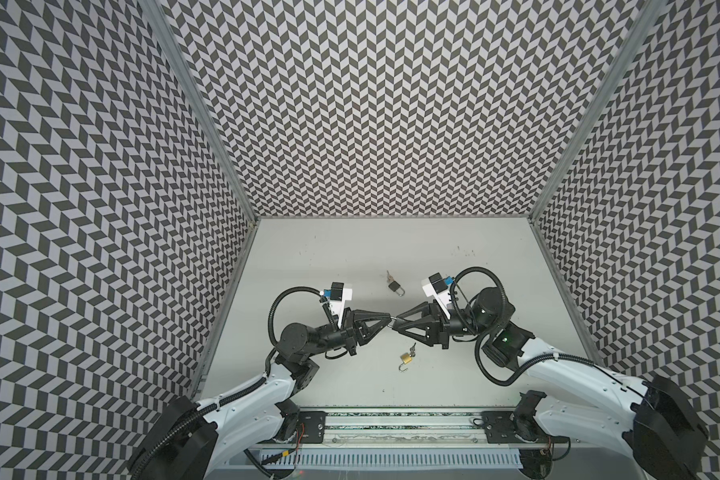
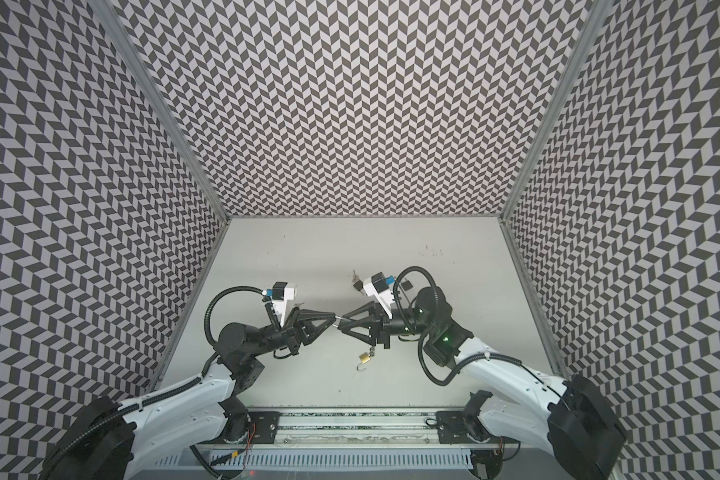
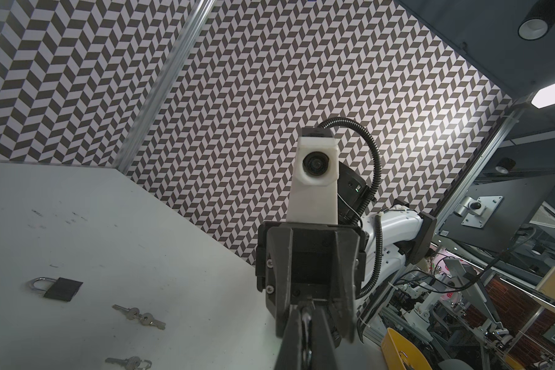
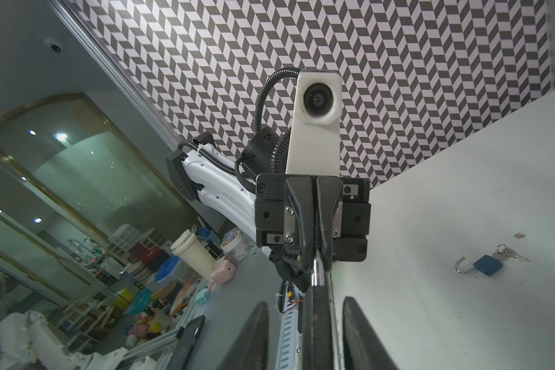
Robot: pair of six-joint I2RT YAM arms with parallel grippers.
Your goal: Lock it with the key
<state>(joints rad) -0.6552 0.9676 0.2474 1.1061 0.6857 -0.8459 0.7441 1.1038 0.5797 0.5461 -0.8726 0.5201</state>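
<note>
tabletop (image 1: pixel 329 257): pale grey, scuffed and flat. It carries all the loose items. Places below are given from the small brass padlock (image 1: pixel 406 357), which lies flat with its hooked shackle swung open.
left arm: white and black, reaching in level. The left gripper (image 1: pixel 388 326) hangs in the air above and just beyond the brass padlock, toward the back wall. Its fingers are closed tight on the bright steel shackle (image 4: pixel 316 267) of the dark, flat-bodied held padlock (image 4: pixel 314 320).
right arm: the same build. The right gripper (image 1: pixel 397 329) meets the left one tip to tip. Its fingers (image 4: pixel 257 336) stand apart on either side of the dark body, with a gap showing on both sides, so they are not gripping.
held padlock: seen edge-on and too small to be sure of, but I take it for a lock. It is probably raised so a second grip can steady the body and free the keyhole.
dark padlock (image 1: pixel 396 288): small and square-bodied with a steel shackle. It lies well beyond the brass padlock, toward the back wall.
keys: one silver bunch (image 1: pixel 411 347) touches the brass padlock at its keyhole end. Another bunch (image 1: pixel 387 274) lies farther off than the dark padlock.
step, judged: the body is being handed over, and no key is in hand yet.
</note>
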